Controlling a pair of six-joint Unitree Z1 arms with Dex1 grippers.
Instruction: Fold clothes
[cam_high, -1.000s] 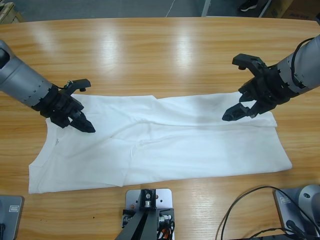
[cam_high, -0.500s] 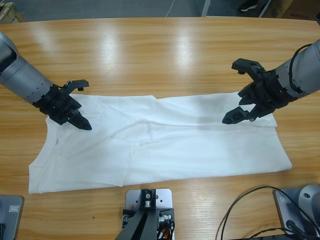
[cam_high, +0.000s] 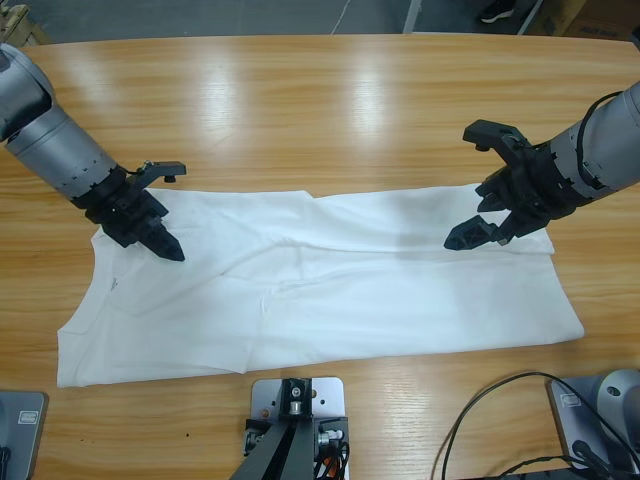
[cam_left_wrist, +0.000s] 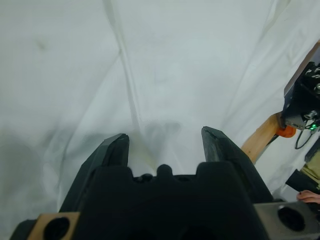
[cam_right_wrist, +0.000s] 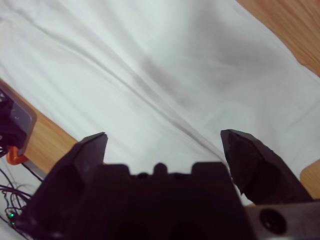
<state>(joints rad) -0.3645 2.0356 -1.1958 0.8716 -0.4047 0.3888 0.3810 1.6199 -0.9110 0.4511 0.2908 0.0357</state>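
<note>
White T-shirt spread flat across lower middle of frame, on wooden table. Risk: jaws closing on only top layer, or snagging crease, so fold drags crooked. Left gripper at left, jaws moderately parted, empty, low over cloth. Right gripper at right, jaws wide apart, empty.

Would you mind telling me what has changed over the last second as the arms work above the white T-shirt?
The left gripper pulled back slightly toward the shirt's far edge, its arm swinging more upright. The right gripper barely shifted, its lower jaw holding the same spot. Both stay open and nothing was grasped or released. The T-shirt lies flat on the table, unchanged.
</note>
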